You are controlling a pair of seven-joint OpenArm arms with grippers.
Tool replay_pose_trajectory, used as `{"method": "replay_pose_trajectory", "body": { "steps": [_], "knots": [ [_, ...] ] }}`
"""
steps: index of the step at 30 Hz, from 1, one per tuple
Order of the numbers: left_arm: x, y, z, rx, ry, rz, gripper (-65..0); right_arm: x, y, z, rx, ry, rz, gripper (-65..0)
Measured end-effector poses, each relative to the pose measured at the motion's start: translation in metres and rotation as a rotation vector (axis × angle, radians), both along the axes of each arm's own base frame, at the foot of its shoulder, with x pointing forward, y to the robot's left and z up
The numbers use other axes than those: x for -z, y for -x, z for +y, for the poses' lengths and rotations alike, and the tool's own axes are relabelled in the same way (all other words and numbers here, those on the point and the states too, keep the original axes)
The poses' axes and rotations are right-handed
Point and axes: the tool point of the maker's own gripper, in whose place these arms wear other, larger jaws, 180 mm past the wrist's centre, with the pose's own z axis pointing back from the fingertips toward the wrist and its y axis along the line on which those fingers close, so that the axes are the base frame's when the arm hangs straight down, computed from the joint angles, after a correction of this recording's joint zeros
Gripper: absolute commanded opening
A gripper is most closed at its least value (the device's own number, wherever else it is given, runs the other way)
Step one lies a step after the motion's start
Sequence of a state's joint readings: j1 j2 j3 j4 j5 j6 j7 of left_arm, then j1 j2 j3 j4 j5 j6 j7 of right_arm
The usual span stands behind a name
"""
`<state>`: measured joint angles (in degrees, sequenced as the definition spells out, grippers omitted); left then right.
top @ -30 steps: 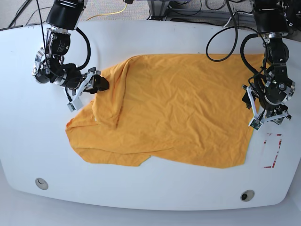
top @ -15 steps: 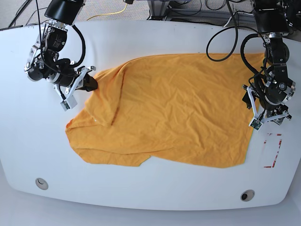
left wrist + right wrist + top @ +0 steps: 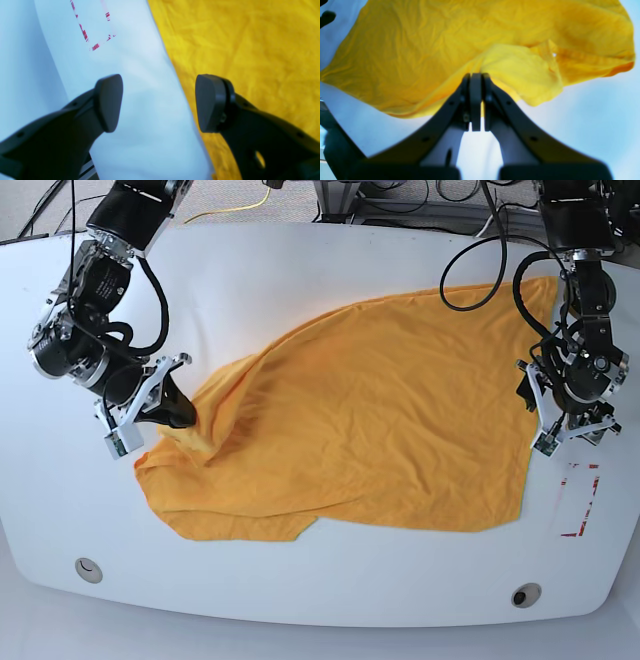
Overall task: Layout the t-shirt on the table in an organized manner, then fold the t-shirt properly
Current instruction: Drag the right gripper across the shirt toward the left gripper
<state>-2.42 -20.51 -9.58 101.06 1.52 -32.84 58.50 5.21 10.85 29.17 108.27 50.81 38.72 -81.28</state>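
The orange-yellow t-shirt lies spread and wrinkled across the white table. My right gripper is at the shirt's left side, shut on a pinch of its fabric. In the right wrist view the cloth rises in a ridge to the closed tips. My left gripper hovers open at the shirt's right edge. In the left wrist view one finger is over bare table and the other over the shirt.
A red-tape rectangle marks the table just right of the shirt's lower corner, also visible as red tape in the left wrist view. Two round grommets sit near the front edge. Cables hang behind the table.
My right gripper closed on the shirt's folded-over left part and dragged it left and toward the front, opening the fold and pulling the far edge with it. The left arm stayed put.
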Motion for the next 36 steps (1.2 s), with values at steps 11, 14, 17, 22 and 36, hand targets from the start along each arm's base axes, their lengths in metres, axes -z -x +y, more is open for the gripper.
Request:
{"method": "replay_pose_trajectory", "body": {
  "steps": [11,14,17,22,36],
  "knots": [
    [0.0,0.0,-0.001,0.002,0.001,0.0,-22.2,-0.016,-0.022,0.054,-0.122,-0.043,-0.001,-65.0],
    [0.0,0.0,0.0,0.001,0.0,0.001,-22.2,0.005,-0.025,0.07,-0.14,-0.029,0.072,-65.0],
    [0.0,-0.001,-0.002,0.004,0.004,-0.002,-22.2,0.028,-0.022,0.085,-0.171,0.001,0.148,-65.0],
    [0.0,0.0,-0.001,0.003,0.001,0.0,-22.2,0.046,-0.014,0.123,-0.257,-0.026,0.201,-65.0],
    [0.0,0.0,-0.001,0.004,0.002,-0.002,-22.2,0.052,-0.012,0.117,-0.238,-0.041,0.216,-19.3]
  ]
}}
